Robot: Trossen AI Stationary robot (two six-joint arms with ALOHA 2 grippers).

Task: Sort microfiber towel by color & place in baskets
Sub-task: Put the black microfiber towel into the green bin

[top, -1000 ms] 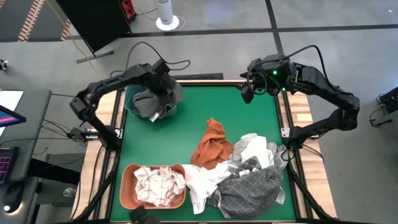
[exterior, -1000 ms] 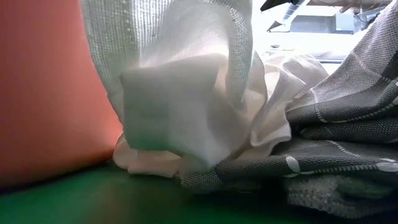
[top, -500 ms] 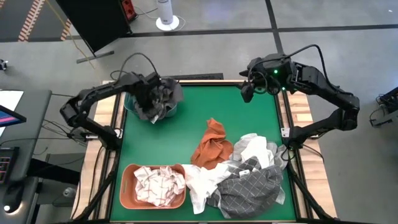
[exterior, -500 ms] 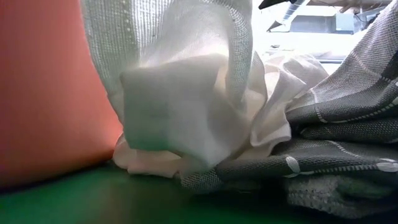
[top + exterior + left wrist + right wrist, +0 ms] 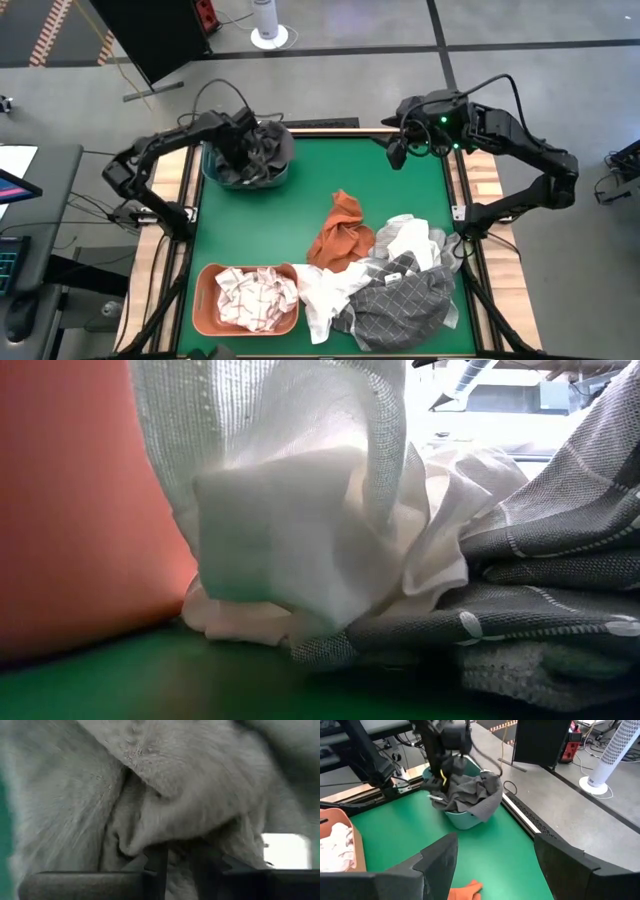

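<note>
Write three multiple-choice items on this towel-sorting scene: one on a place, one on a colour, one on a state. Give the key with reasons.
1. Where is the left gripper?
A. Over the teal basket
B. Over the salmon basket
C. Over the rust orange towel

2. What colour are the towels in the salmon basket?
A. Dark grey
B. White or pale checked
C. Rust orange

3. How is the right gripper?
A. Shut on a towel
B. Open and empty
C. Shut and empty

Key: 1 A, the high view shows it among the dark grey towels there. 2 B, the pale checked towels fill it. 3 B, its wrist view shows the fingers apart with nothing between them.
</note>
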